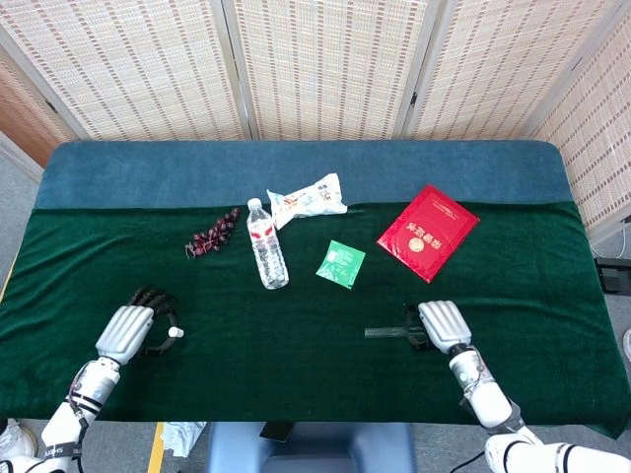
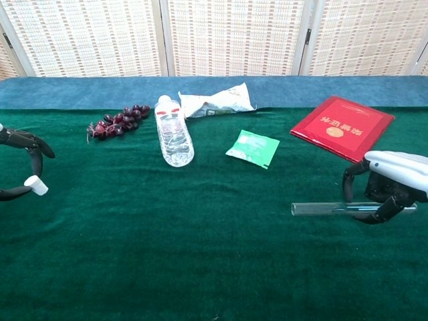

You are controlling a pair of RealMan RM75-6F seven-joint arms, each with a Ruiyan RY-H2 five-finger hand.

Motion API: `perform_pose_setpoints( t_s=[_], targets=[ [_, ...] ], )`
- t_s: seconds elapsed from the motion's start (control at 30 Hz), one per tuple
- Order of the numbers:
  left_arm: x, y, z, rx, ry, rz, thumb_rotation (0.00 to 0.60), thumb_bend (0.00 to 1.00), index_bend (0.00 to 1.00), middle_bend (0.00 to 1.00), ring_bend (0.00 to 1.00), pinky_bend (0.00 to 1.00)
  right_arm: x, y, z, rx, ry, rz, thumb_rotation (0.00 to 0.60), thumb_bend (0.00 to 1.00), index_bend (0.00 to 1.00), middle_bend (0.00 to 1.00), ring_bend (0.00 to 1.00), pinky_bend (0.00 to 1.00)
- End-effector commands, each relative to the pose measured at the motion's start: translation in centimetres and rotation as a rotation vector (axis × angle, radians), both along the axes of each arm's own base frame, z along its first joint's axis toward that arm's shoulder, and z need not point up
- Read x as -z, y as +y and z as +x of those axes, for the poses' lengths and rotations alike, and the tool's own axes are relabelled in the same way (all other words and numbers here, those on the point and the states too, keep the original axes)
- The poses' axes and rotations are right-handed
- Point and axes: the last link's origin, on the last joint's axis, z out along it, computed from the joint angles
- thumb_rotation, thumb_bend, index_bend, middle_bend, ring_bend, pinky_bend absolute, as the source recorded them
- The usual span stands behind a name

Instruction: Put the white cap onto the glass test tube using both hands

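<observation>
The left hand (image 1: pixel 126 332) has its dark fingers (image 2: pixel 27 148) curled around in a loose ring, and the white cap (image 2: pixel 35 185) sits pinched at their tips, lifted a little above the green cloth (image 1: pixel 296 345). The right hand (image 1: pixel 444 325) holds the glass test tube (image 2: pixel 334 208) between its fingers (image 2: pixel 374 215); the tube lies level, just over the cloth, and its open end sticks out from the fingers toward the middle of the table. The two hands are well apart, so the cap and the tube are not touching. Beyond the fingers of the left hand lie a bunch of dark grapes (image 1: pixel 211 235) and a plastic water bottle (image 1: pixel 266 254) on its side. Beyond the right fingers are a red booklet (image 1: pixel 427 233) and a small green packet (image 1: pixel 340 263), and further back a crumpled white bag (image 1: pixel 308 200).
</observation>
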Motion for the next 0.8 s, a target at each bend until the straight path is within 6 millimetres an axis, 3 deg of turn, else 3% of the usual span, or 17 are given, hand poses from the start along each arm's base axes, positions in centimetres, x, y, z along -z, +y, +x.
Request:
perform_pose_setpoints(
  t_s=[0.03,0.37,0.63,0.8],
  targets=[
    [0.0,0.0,0.0,0.001,0.000,0.000,0.600,0.53,0.60,0.29,0.14,0.00,0.0,-0.1,0.0,0.001,-0.001,-0.002,0.590,0.36,0.51,1.00,1.00,1.00],
    [-0.1,0.0,-0.3,-0.007,0.003,0.001,0.600,0.53,0.60,0.29,0.14,0.00,0.2,-0.1,0.1,0.004,-0.003,0.007,0.590,0.42,0.55,1.00,1.00,1.00],
    [-1.0,0.8,0.0,-0.003,-0.018,0.030,0.600,0.53,0.60,0.29,0.14,0.00,-0.4,-0.5,0.7,0.007,-0.058,-0.010,0.589,0.55,0.67,1.00,1.00,1.00],
    [-2.6,2.1,1.3,-0.011,-0.109,0.050,0.600,0.53,0.60,0.29,0.14,0.00,-1.5,-1.4,2.6,-0.006,-0.192,-0.042,0.590,0.62,0.76,1.00,1.00,1.00]
  ],
)
